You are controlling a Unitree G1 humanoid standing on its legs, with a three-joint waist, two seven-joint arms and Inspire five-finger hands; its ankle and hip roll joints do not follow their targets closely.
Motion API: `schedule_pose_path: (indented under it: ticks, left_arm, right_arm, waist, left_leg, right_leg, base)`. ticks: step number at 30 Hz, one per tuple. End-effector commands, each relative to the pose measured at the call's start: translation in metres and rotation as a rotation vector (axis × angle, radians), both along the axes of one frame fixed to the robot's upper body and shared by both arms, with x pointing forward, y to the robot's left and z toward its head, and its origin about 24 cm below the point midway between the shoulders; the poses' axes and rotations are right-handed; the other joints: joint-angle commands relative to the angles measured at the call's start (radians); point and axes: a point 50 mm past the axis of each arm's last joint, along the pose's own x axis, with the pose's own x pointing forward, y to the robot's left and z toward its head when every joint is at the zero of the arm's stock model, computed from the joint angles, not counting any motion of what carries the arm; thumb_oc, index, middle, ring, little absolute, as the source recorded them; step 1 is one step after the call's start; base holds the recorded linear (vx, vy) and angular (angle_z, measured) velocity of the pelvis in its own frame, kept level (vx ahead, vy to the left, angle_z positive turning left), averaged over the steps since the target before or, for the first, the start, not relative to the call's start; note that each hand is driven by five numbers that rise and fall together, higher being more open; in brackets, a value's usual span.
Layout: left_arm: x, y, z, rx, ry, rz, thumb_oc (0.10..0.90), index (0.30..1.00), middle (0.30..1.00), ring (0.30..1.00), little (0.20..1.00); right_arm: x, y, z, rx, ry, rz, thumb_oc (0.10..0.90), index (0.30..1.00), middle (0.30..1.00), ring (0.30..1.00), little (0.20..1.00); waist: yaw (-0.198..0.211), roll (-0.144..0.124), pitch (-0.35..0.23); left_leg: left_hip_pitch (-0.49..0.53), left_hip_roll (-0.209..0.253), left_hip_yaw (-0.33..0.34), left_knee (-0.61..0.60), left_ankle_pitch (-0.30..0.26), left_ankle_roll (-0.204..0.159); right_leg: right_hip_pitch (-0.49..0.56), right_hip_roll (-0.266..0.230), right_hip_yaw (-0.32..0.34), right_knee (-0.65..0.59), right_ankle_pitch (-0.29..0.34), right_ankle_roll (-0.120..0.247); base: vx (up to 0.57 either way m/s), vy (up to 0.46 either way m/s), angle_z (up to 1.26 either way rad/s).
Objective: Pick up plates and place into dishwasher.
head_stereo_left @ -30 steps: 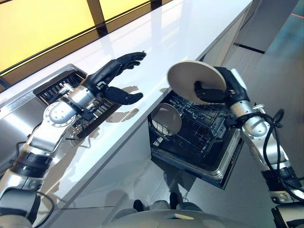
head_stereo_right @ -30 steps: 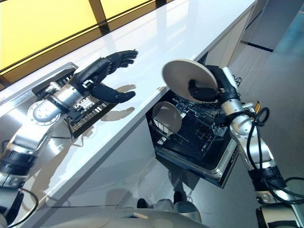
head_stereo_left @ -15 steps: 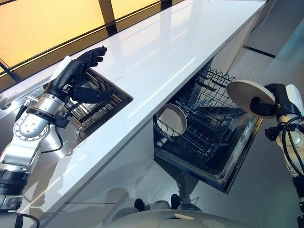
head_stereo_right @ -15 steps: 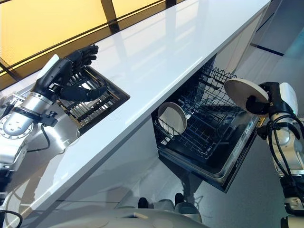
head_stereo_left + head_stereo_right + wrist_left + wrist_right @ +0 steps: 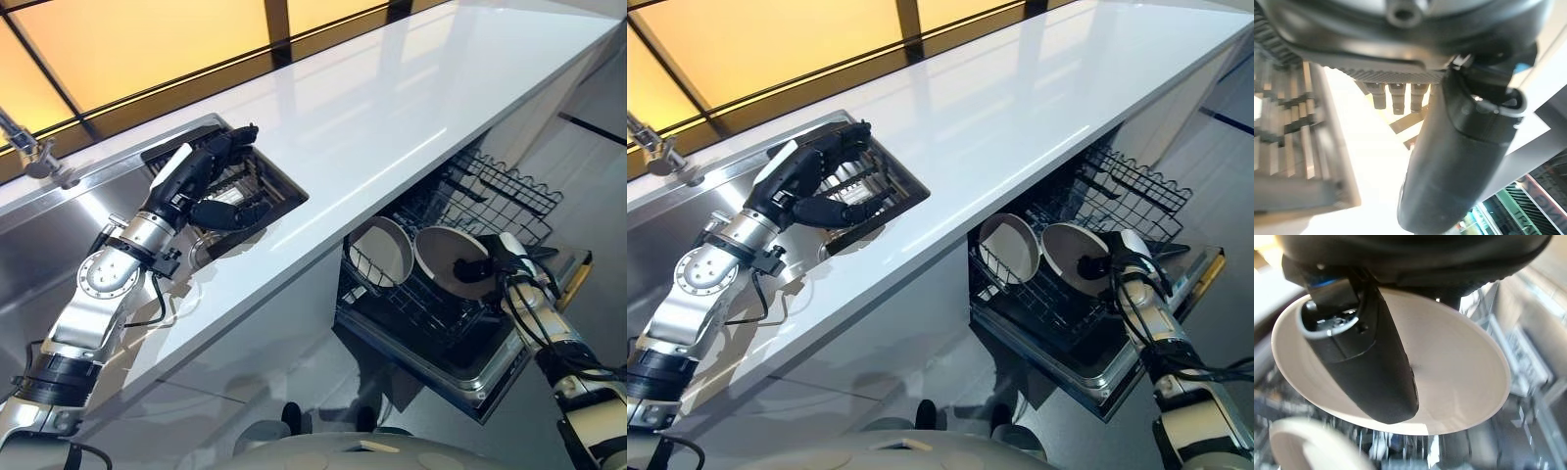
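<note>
Right hand (image 5: 1104,262) pinches plate (image 5: 1070,257) by rim, thumb across face, held on edge so it slots between rack tines. Plate low over dishwasher rack (image 5: 1058,294), just beside racked plate (image 5: 1008,247) at its 3 o'clock (not yet seated, I'd judge). 2 plates total: 1 racked, 1 held. Left hand (image 5: 201,186) relaxed, fingers spread, holding nothing, over sink drainer (image 5: 263,186) at table's (image 5: 392,108) 9 o'clock.

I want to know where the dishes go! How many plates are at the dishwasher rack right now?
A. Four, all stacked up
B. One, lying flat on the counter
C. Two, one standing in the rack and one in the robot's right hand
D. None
C: one plate stands in the dishwasher rack, and the right hand holds a second plate beside it.
</note>
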Motion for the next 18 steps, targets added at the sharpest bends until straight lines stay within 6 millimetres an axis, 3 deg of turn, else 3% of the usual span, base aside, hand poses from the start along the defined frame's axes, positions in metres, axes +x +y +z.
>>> schedule_pose_path:
  ticks: [1, 11, 18]
  left_arm:
    - [0.004, -0.016, 0.061, -0.078, -0.267, -0.088, 0.800, 0.900, 0.900, 0.900, 0.900]
    - [0.004, -0.021, 0.071, -0.070, -0.301, -0.117, 0.800, 0.900, 0.900, 0.900, 0.900]
    - [0.002, -0.022, 0.073, -0.075, -0.308, -0.130, 0.800, 0.900, 0.900, 0.900, 0.900]
  right_arm:
    - [0.048, -0.001, 0.074, -0.101, -0.258, 0.011, 0.100, 0.300, 0.300, 0.300, 0.200]
    - [0.047, -0.010, 0.050, -0.134, -0.076, -0.018, 0.100, 0.300, 0.300, 0.300, 0.200]
    - [0.033, -0.019, 0.026, -0.080, 0.052, -0.044, 0.100, 0.300, 0.300, 0.300, 0.200]
  waist:
    - [0.020, -0.020, -0.033]
    - [0.046, 0.001, -0.012]
    - [0.050, 0.011, -0.002]
  left_leg:
    - [-0.006, -0.053, -0.039, 0.002, -0.073, 0.033]
    - [-0.022, -0.060, -0.064, 0.002, -0.063, 0.033]
    - [-0.015, -0.064, -0.068, 0.002, -0.073, 0.036]
  right_leg:
    - [0.003, 0.011, -0.038, 0.010, -0.014, 0.017]
    - [-0.002, 0.000, -0.047, 0.010, -0.015, 0.013]
    - [0.005, -0.006, -0.044, 0.010, -0.022, 0.015]
  base:
    - [-0.01, -0.026, 0.28]
    - [-0.02, -0.004, 0.12]
    - [-0.01, 0.002, 0.01]
